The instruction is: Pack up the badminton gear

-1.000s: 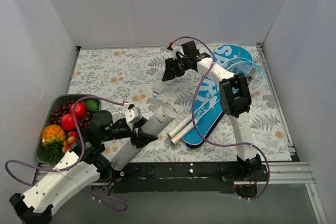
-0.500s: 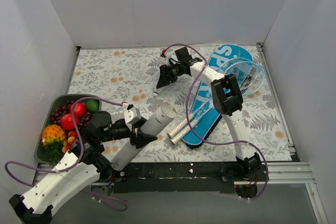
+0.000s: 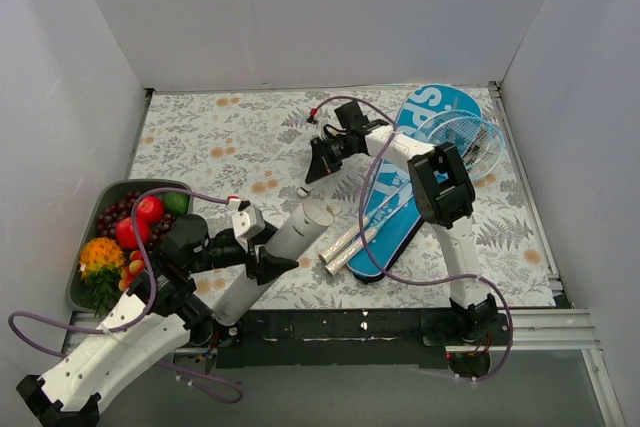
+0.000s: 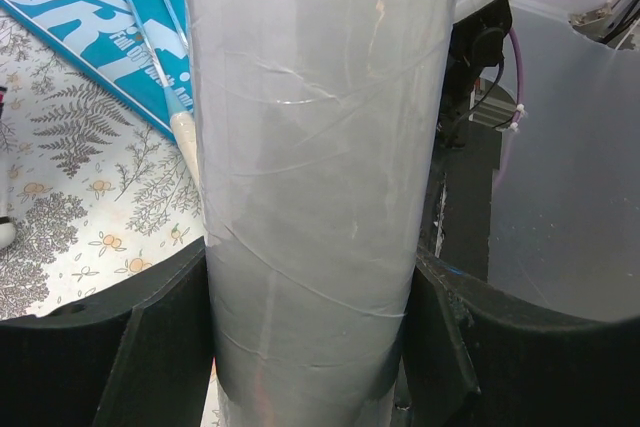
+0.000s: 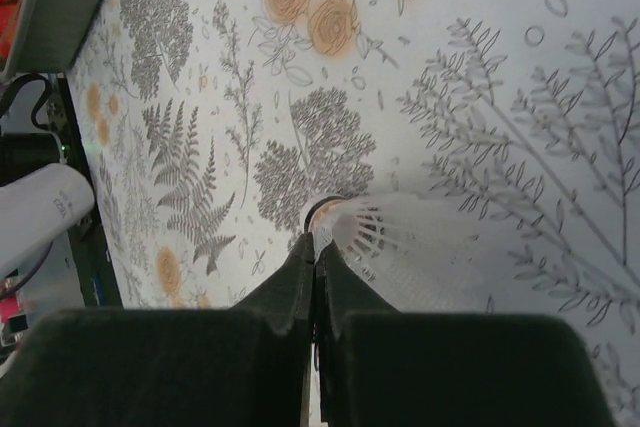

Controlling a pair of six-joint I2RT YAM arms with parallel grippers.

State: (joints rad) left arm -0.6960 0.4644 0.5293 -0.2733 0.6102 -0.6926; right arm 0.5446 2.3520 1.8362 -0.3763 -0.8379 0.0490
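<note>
A: White cardboard tube (image 3: 300,229), where is it?
B: Near-left of the table (image 3: 220,137), slanted, clamped in the left gripper (image 3: 258,247).
A: And the right gripper (image 5: 315,247)?
B: Mid-table, pinched on a small shuttlecock (image 5: 375,237). The rackets (image 3: 462,137) lie on the blue cover (image 3: 395,209), farther right.

White tube (image 4: 320,197); blue cover (image 3: 400,229); table (image 3: 220,137) fern-printed, orange blossoms; shuttlecock (image 5: 400,247) seemingly white.

Right gripper (image 5: 314,252) closed on shuttlecock (image 5: 385,247) near the tube (image 3: 300,232).
</note>
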